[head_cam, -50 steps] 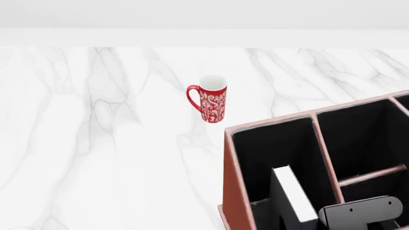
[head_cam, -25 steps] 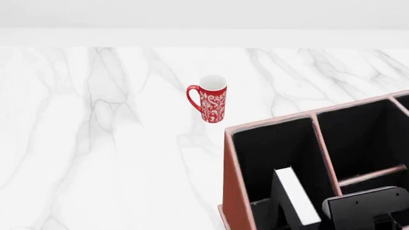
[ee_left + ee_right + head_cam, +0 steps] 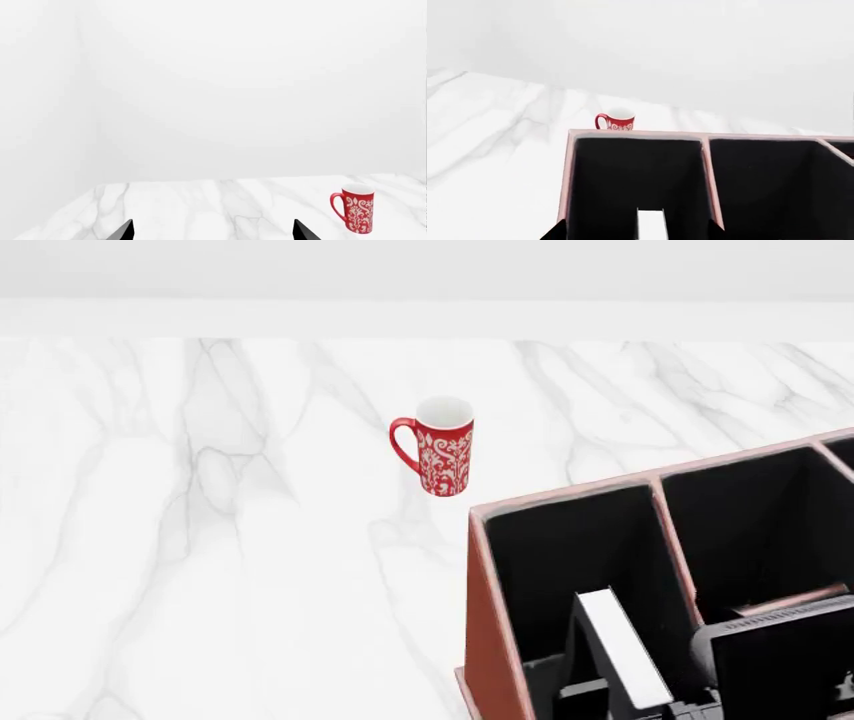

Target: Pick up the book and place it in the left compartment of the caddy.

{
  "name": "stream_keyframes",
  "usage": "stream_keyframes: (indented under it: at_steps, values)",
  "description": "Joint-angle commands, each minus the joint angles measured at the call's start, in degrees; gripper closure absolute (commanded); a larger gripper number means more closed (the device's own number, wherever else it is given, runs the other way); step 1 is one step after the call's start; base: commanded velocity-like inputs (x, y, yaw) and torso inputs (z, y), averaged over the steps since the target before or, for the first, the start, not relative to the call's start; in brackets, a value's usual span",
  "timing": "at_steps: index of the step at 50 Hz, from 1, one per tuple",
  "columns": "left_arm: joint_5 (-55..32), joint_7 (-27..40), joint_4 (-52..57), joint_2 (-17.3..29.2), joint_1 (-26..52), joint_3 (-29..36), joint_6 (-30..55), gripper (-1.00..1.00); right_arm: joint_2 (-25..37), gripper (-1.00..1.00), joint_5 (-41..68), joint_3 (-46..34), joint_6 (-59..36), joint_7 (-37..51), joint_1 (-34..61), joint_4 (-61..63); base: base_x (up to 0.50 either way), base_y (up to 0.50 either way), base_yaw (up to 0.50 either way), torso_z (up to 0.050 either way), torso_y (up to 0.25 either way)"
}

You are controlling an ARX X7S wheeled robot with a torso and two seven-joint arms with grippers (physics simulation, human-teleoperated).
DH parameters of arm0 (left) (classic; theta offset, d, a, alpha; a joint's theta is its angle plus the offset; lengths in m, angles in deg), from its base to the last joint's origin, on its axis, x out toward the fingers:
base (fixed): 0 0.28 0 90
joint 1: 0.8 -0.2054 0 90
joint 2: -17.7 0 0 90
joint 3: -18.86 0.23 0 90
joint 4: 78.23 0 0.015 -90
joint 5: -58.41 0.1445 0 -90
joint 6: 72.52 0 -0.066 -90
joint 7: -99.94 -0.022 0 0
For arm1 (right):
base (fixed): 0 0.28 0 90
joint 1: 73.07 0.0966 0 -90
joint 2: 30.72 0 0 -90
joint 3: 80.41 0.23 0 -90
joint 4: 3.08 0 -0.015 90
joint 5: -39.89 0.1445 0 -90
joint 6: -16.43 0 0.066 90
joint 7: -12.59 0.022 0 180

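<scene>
Right fingers: in the right wrist view our two dark fingertips (image 3: 556, 231) sit either side of the book's white page edge, but we cannot tell whether they pinch it or have let go.
Right gripper: the right gripper (image 3: 667, 708) hangs low over the caddy's near end, its black housing hiding the contact point in the head view.
Left fingers: the left gripper (image 3: 212, 231) shows both tips spread wide with nothing between them, parked over bare marble.
Book: the book (image 3: 617, 652) stands on edge inside the left compartment (image 3: 574, 560), leaning slightly, spine side toward the outer wall, the near end of the section.
Book's look: thick, plain black hardcover, bright white page block facing up, no markings that we can make out.
Caddy: the caddy (image 3: 489, 640) is a reddish-brown box, black inside, pinkish rims and dividers; the book is between the outer wall and the first divider, apparently clear of both.
How to finish well: we judge it wants a straight vertical release, fingers parting only once the book's lower edge rests on the floor, then lifting without brushing the divider.
Risk: a sideways pull could tip the book against the rim.
Beyond: the red patterned mug (image 3: 438, 445) stands well apart on the marble table (image 3: 200, 540).
</scene>
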Motion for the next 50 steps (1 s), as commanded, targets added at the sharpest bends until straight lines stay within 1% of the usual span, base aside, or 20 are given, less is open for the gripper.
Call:
stream_keyframes:
  at_steps: [1,14,23,30,37,50]
  values:
    - [-0.1,0.2,0.4,0.3,-0.3,0.0,-0.2,-1.00,1.6,-1.00,4.5,3.5,-0.5,3.6,-0.1,5.6,0.00,0.00,0.00,0.000,0.000]
    - [-0.5,0.6,1.1,0.6,-0.8,-0.4,-0.5,-1.00,2.0,-1.00,8.9,6.0,-1.6,8.7,0.7,10.2,0.00,0.00,0.00,0.000,0.000]
    - [-0.8,0.7,1.8,0.9,-1.6,-0.9,-1.2,-1.00,2.4,-1.00,9.1,7.1,-1.6,13.2,-0.3,16.0,0.00,0.00,0.00,0.000,0.000]
    - [-0.7,1.0,2.5,1.2,-2.0,-0.8,-1.5,-1.00,2.1,-1.00,9.7,7.5,-1.0,14.7,-1.1,19.0,0.00,0.00,0.00,0.000,0.000]
    - [-1.1,1.3,3.0,1.6,-2.7,-1.6,-2.1,-1.00,1.4,-1.00,7.8,7.4,-0.2,16.0,-2.8,21.1,0.00,0.00,0.00,0.000,0.000]
    - [-1.6,2.1,4.1,2.4,-4.0,-2.5,-3.2,-1.00,0.8,-1.00,3.1,8.8,3.7,15.9,-8.9,24.8,0.00,0.00,0.00,0.000,0.000]
